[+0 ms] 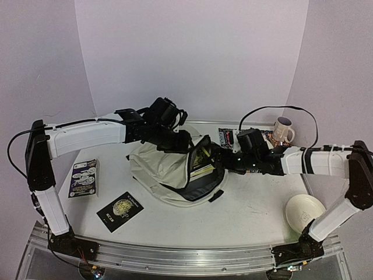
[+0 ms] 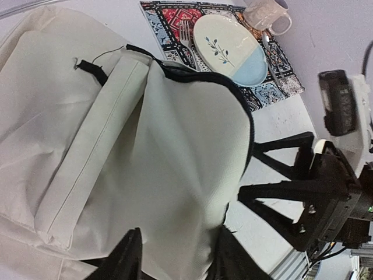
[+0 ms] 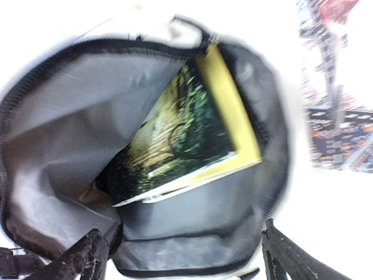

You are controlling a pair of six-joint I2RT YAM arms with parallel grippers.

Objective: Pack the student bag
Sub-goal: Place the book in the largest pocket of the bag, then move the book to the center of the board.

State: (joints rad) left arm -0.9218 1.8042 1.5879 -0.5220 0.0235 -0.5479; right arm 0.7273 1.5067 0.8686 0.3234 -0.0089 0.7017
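The student bag [image 1: 154,169] is matt cream cloth; the book [image 3: 180,140] glossy.

The white worktop [image 1: 250,216] carries the bag [image 1: 157,169] mid-table, a book [image 1: 84,178] and black booklet [image 1: 120,212] left, a plate [image 1: 305,212] right, and a patterned mat [image 1: 226,136] behind.

A white bench [image 1: 250,213] edged by an aluminium rail [image 1: 186,256], with plain pale backdrop panels [image 1: 192,58] around it, marks a robotics laboratory cell.
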